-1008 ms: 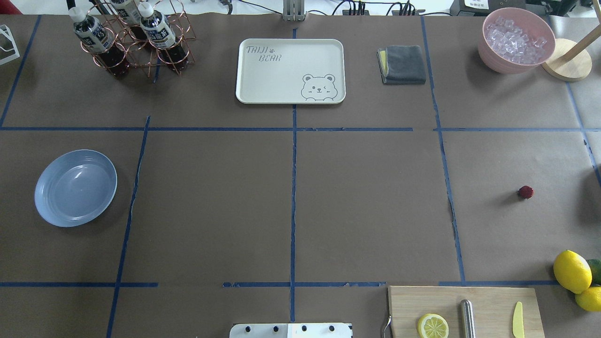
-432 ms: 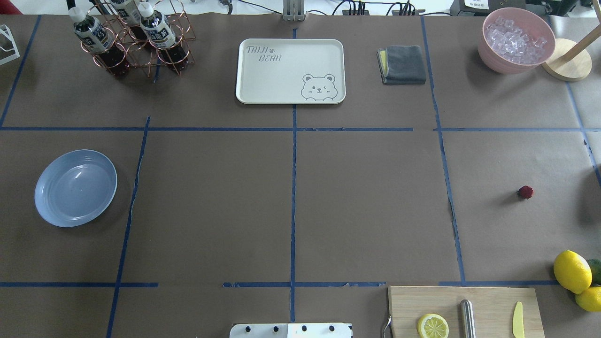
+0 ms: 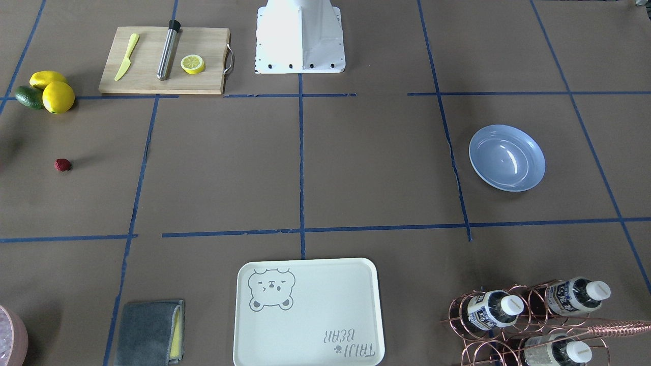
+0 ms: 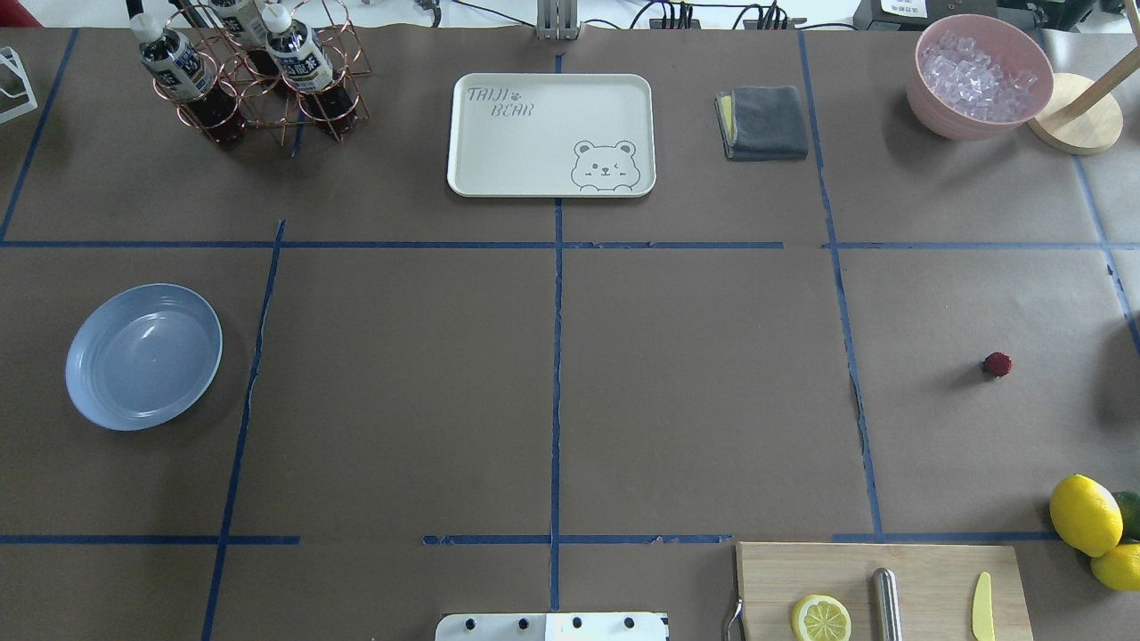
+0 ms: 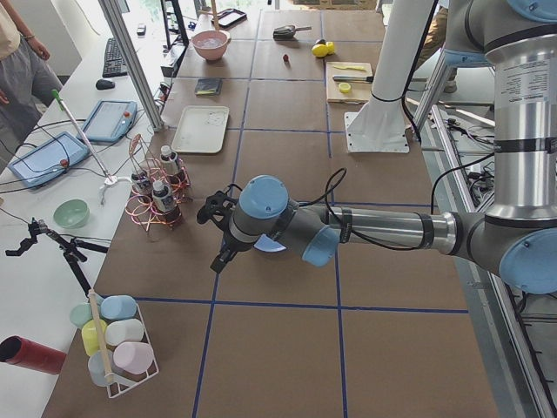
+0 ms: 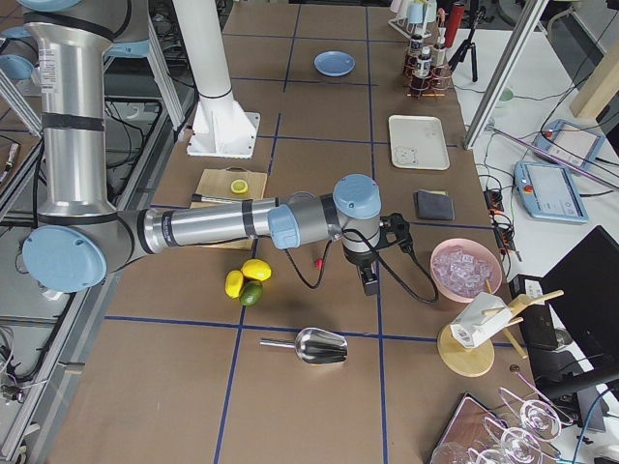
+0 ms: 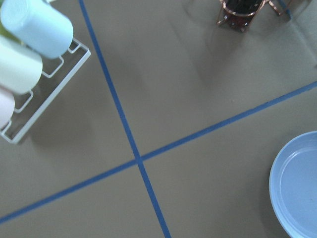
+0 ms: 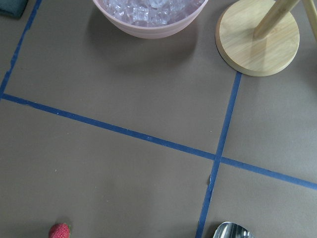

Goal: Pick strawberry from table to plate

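strawberry [image 4: 997,363] is sitting on the table [image 4: 712,401], robot's right side, in open paper with nothing touching it. Nearest neighbours are the lemons [image 4: 1085,515] and the avocado [image 4: 1129,512], well apart toward the robot.

Progress: zero as far as I can judge. Berry not picked, plate [image 4: 142,356] bare, and the two sit at opposite ends of the table. All of it is left: approach, pinch, lift, long carry, release.

right gripper [image 6: 369,282] hangs above the table near the berry, offset toward the ice bowl [image 4: 926,98]. Its wrist cam catches the berry only at the bottom edge, so it isn't centred over it. Fingers spread or closed: spread wide. Nothing visibly held.

left gripper [image 5: 223,258] hangs near the plate, which shows at the right edge of its wrist cam. Finger state: spread wide too.

Materials:
- berry: dark red, bumpy, roundish, tiny next to the lemons. Probably light and may roll if nudged (my guess, not seen).
- plate: light blue, glossy, round, shallow, faint concentric rings, hard highlight. A slick surface, so the berry may slide on landing.
- table: matte brown paper with a blue tape grid, slightly wrinkled along the seams.

Also out there: wooden cutting board [image 4: 926,570] carrying a lemon half [image 4: 820,618], cream bear tray [image 4: 534,151], folded grey cloth [image 4: 766,122]. None is between berry and plate.
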Available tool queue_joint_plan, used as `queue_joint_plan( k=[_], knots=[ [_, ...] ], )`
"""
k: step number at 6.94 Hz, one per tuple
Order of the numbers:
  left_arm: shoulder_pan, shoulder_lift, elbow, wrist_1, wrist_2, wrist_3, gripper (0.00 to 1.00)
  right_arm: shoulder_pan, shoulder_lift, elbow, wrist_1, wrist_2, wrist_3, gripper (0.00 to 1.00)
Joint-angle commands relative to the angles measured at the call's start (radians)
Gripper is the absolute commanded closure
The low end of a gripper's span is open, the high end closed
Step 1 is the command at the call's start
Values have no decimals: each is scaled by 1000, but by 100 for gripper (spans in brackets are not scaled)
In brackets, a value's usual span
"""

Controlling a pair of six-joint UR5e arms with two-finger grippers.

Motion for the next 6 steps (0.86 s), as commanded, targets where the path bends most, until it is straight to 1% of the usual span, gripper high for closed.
queue_joint_plan(
  k=[1, 2, 3, 4, 5, 6],
  knots=[
    [53, 0, 40, -179, -5, -133, 0, 1, -2, -20, 75, -2, 37, 0],
    [160, 15, 45, -305, 4, -167, 0, 1, 1, -23, 75, 0, 44, 0],
    [235, 38, 104, -374, 8, -326, 0, -1, 4, -23, 75, 0, 45, 0],
    [310, 46, 123, -429, 106, -470, 0, 1, 6, -23, 75, 0, 45, 0],
    [384, 57, 158, -489, 196, -672, 7, 1, 6, -23, 75, 3, 50, 0],
    [460, 57, 187, -555, 261, -868, 25, 1, 6, -25, 75, 3, 50, 0]
  ],
)
